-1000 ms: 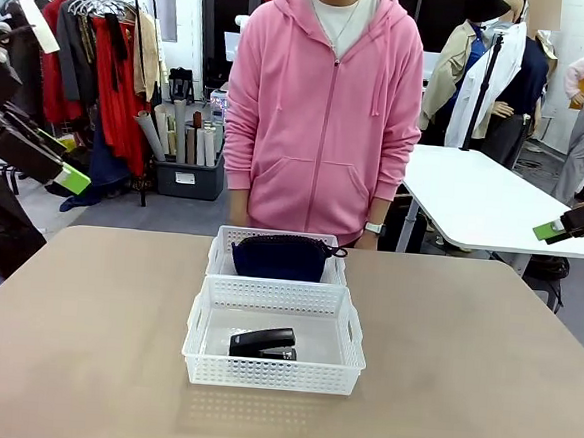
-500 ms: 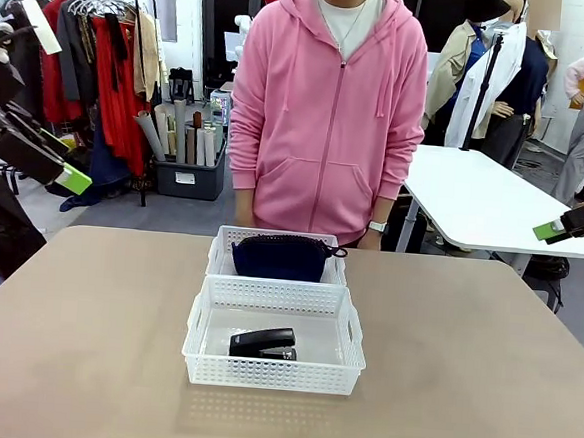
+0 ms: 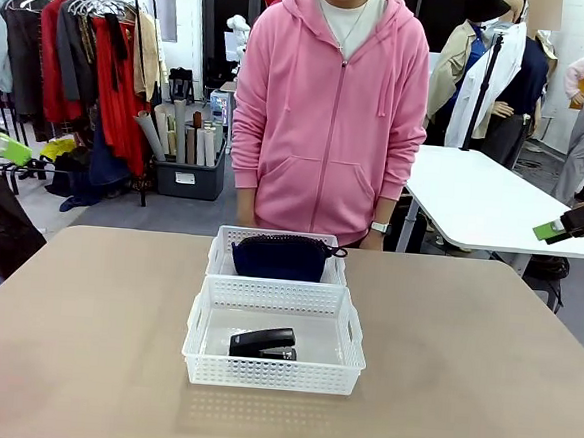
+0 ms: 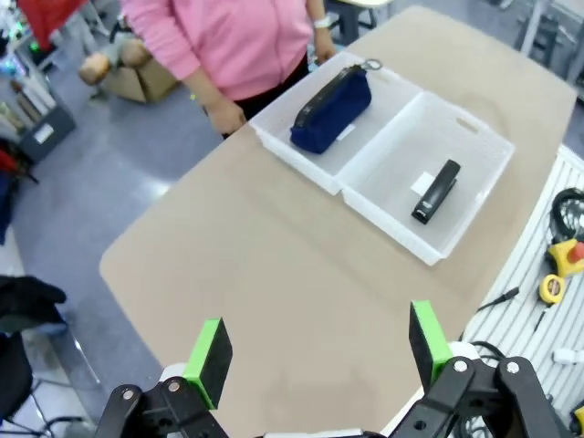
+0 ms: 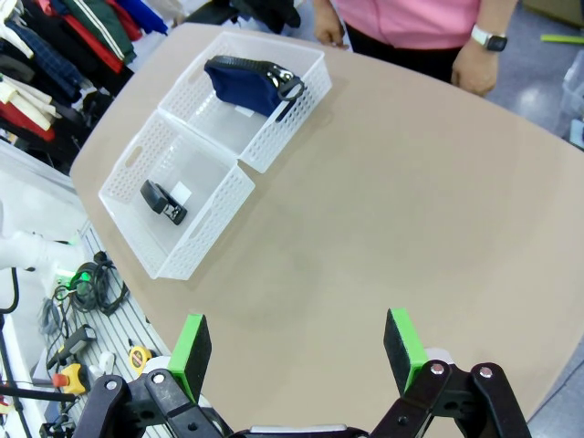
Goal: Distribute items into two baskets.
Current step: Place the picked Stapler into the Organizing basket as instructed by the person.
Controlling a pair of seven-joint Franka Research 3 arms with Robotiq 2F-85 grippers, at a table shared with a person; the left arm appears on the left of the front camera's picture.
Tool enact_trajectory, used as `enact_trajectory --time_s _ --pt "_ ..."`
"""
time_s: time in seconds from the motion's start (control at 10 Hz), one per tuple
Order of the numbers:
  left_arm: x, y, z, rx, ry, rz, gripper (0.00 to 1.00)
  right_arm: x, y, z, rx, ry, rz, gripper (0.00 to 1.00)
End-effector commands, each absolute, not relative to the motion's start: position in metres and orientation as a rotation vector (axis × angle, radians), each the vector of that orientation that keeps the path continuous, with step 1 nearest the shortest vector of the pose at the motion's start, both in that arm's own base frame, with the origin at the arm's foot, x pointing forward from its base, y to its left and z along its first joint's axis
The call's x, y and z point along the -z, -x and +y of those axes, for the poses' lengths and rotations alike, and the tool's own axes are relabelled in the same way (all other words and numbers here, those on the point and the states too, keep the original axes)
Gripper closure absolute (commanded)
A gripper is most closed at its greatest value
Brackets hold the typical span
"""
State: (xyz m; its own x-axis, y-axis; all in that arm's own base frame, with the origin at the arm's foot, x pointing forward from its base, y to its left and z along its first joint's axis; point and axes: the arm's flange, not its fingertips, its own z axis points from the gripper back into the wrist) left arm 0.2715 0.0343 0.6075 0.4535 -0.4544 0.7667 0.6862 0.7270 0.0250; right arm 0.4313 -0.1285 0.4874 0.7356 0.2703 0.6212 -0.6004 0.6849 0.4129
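Tan tabletop (image 3: 83, 335) holds two white lattice-walled plastic baskets touching end to end at its middle. Near basket (image 3: 272, 378) contains a black desk stapler (image 3: 263, 342); far basket (image 3: 217, 256) contains a dark navy zippered pouch (image 3: 281, 257). Behind stands a person in a pink hoodie (image 3: 330, 111). Both the left gripper (image 4: 319, 351) and right gripper (image 5: 297, 351) hang spread wide and empty, high above the table.

Bright, even indoor light; soft faint shadow beneath the near basket (image 3: 272, 376); wrist views bend at the edges; focus sharp.
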Motion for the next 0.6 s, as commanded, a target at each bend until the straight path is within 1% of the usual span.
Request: enact_trajectory --time_s 0.0,0.2,0.5 --pt "-0.593 -0.262 0.061 0.66 0.354 -0.832 0.0 -0.49 -0.431 -0.129 -0.516 -0.643 -0.555 0.0" --pt "-0.572 -0.261 0.077 0.638 0.368 -0.864 0.0 -0.49 -0.431 -0.129 -0.516 -0.643 -0.555 0.0" --pt "-0.559 -0.253 0.103 0.579 0.382 -0.911 0.0 -0.49 -0.431 -0.129 -0.516 -0.643 -0.555 0.0"
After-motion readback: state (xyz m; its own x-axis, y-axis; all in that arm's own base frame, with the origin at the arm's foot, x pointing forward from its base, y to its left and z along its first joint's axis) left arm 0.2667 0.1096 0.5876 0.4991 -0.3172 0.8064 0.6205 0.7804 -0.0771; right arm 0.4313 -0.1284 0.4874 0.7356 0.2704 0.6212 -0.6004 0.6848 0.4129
